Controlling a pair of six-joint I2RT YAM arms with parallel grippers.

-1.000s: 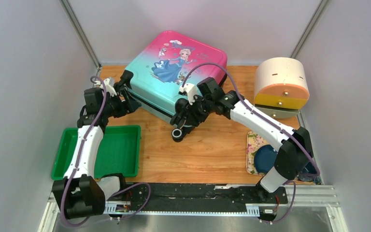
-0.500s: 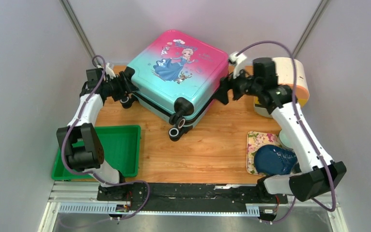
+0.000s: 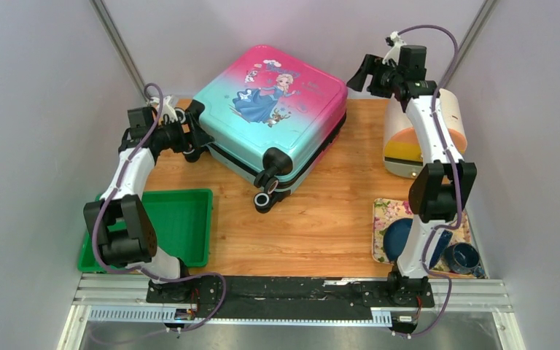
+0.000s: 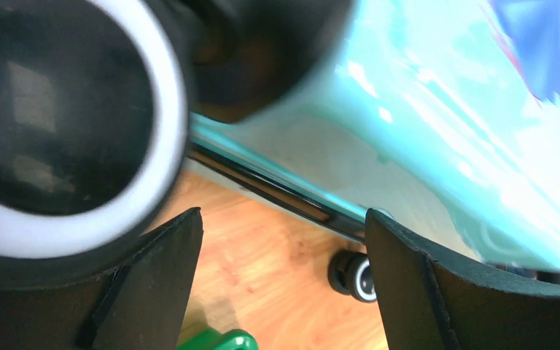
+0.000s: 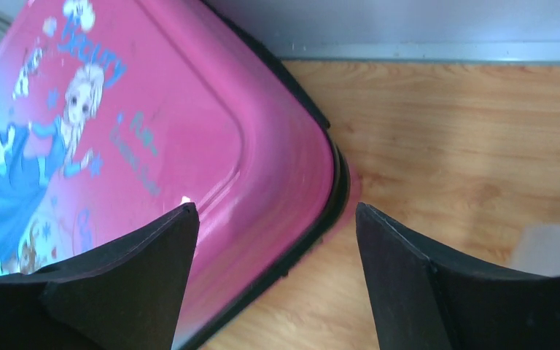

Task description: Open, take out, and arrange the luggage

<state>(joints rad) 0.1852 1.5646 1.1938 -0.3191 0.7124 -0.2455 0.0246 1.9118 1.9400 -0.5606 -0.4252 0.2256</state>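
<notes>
**Closed luggage (image 3: 270, 109) lies print-up at the back of the surface (image 3: 321, 219), and both sets of fingers are spread and empty.**
The left fingers (image 4: 153, 284) sit at its teal corner beside a wheel (image 4: 65, 124), and the right fingers (image 5: 408, 277) hover over its pink corner. The shell looks stiff, glossy and slippery, and too wide to pinch. The black seam trim (image 3: 237, 157) seems the likeliest hold.

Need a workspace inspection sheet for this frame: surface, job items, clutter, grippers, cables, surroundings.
Surface: wooden table, no damage seen.
Job's things: suitcase, shut, lying flat at the back.
Clutter: green tray front left; round container right; floral tray with blue dishes front right.
Grippers: left gripper, jaws open, by the suitcase's left wheel; right gripper, jaws open, over its pink corner; nothing held.
Cables: purple cables looped off both wrists.
Surroundings: grey walls, metal rail in front.
</notes>
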